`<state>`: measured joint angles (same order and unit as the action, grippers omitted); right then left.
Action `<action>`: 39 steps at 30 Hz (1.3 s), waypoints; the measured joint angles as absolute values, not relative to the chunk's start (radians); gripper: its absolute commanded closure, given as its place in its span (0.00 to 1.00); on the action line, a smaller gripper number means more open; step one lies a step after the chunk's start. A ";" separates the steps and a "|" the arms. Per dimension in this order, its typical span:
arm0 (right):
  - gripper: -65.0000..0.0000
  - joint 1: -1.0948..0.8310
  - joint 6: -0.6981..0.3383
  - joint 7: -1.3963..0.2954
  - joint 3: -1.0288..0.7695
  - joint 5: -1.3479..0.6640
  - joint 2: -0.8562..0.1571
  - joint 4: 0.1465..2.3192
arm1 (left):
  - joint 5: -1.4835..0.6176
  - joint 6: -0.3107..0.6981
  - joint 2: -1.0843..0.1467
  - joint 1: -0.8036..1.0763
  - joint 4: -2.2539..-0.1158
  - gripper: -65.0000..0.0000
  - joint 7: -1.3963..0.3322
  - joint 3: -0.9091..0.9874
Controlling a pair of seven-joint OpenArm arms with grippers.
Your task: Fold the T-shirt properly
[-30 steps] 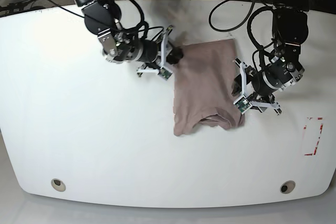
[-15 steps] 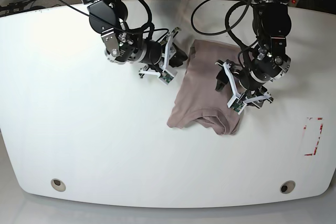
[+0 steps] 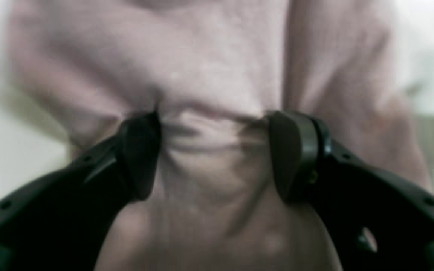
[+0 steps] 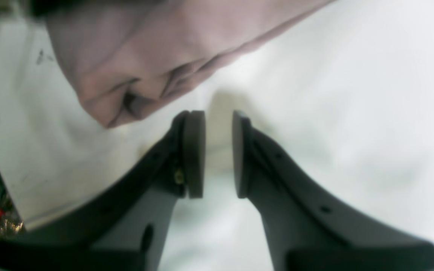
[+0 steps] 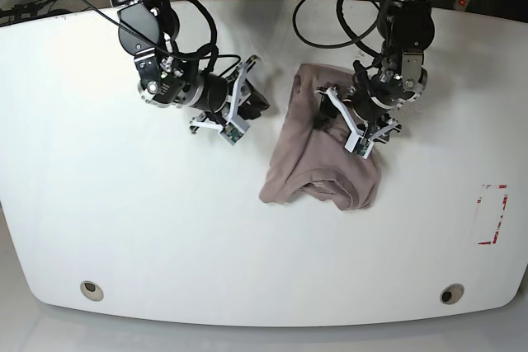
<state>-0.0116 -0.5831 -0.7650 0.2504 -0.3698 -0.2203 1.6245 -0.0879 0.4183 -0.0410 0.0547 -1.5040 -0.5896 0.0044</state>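
Observation:
The mauve-brown T-shirt (image 5: 322,162) lies folded into a narrow bundle right of the table's middle, its near end bunched. My left gripper (image 5: 328,106) rests on the shirt's far half. In the left wrist view the left gripper (image 3: 213,150) is open, its fingers (image 3: 141,154) pressed into the T-shirt (image 3: 209,67), with a wrinkle of cloth between them. My right gripper (image 5: 257,96) hovers over bare table just left of the shirt. In the right wrist view the right gripper (image 4: 219,150) shows only a narrow gap with nothing in it; a corner of the T-shirt (image 4: 156,49) lies beyond its tips.
The white table (image 5: 124,204) has a red-marked rectangle (image 5: 492,213) at the right edge and two round holes (image 5: 91,289) (image 5: 451,293) near the front. Black cables (image 5: 330,22) trail over the back edge behind both arms.
My left arm has swung left and back onto the shirt, and its jaws have opened. The shirt has shifted only slightly. My right arm has drawn back left, off the shirt.

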 measured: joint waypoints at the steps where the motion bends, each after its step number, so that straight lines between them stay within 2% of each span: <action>1: 0.81 -0.014 -0.583 -0.762 0.233 -0.372 -0.220 1.625 | -0.102 0.422 -0.051 0.049 -1.472 0.34 -0.547 -0.001; 7: 0.81 -0.030 -0.582 -0.763 0.117 -0.544 -0.238 1.625 | -0.194 0.476 -0.210 0.000 -1.344 0.34 -0.482 -0.002; 13: 0.81 -0.031 -0.577 -0.766 0.043 -0.645 -0.301 1.625 | -0.192 0.447 -0.389 0.022 -1.255 0.34 -0.480 0.194; 17: 0.81 -0.030 -0.576 -0.764 0.009 -0.657 -0.308 1.631 | -0.192 0.446 -0.507 0.014 -1.142 0.34 -0.474 0.241; 19: 0.81 -0.031 -0.577 -0.764 0.005 -0.654 -0.310 1.641 | -0.192 0.473 -0.558 0.012 -1.086 0.34 -0.469 0.267; 21: 0.81 -0.034 -0.577 -0.763 0.005 -0.653 -0.310 1.649 | -0.181 0.556 -0.605 0.015 -1.036 0.34 -0.472 0.311; 24: 0.81 -0.051 -0.577 -0.764 0.004 -0.654 -0.310 1.672 | -0.165 0.623 -0.654 0.049 -0.970 0.34 -0.417 0.372; 28: 0.81 -0.073 -0.575 -0.765 0.004 -0.652 -0.310 1.686 | -0.155 0.645 -0.715 0.078 -0.916 0.35 -0.401 0.400; 33: 0.81 -0.093 -0.573 -0.763 0.004 -0.652 -0.308 1.695 | -0.105 0.702 -0.756 0.086 -0.913 0.44 -0.463 0.450; 36: 0.81 -0.105 -0.572 -0.760 0.001 -0.652 -0.308 1.697 | -0.068 0.708 -0.751 0.102 -0.976 0.44 -0.545 0.544; 39: 0.81 -0.119 -0.575 -0.731 -0.035 -0.561 -0.299 1.705 | -0.065 0.699 -0.750 0.102 -1.112 0.44 -0.560 0.606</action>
